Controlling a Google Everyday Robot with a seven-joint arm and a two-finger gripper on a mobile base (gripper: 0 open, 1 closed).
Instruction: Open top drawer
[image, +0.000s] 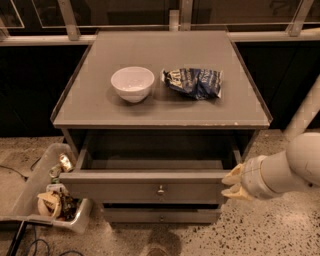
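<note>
The top drawer (125, 190) is a wide grey drawer with one small round metal knob (160, 190) at the centre of its front. It stands pulled out from the grey cabinet (235, 112), and its plain grey inside shows, with nothing in it. My gripper (228, 183) is at the right end of the drawer front, level with it and just off its edge. Its yellowish fingertips (233, 175) point left with a small gap between them and hold nothing. The white arm reaches in from the right.
A white bowl (132, 83) and a blue crumpled snack bag (193, 82) lie on the cabinet top. A slimmer drawer front (160, 216) sits shut below. A tray of litter (52, 202) and cables lie on the floor at left. A white post (305, 112) stands at right.
</note>
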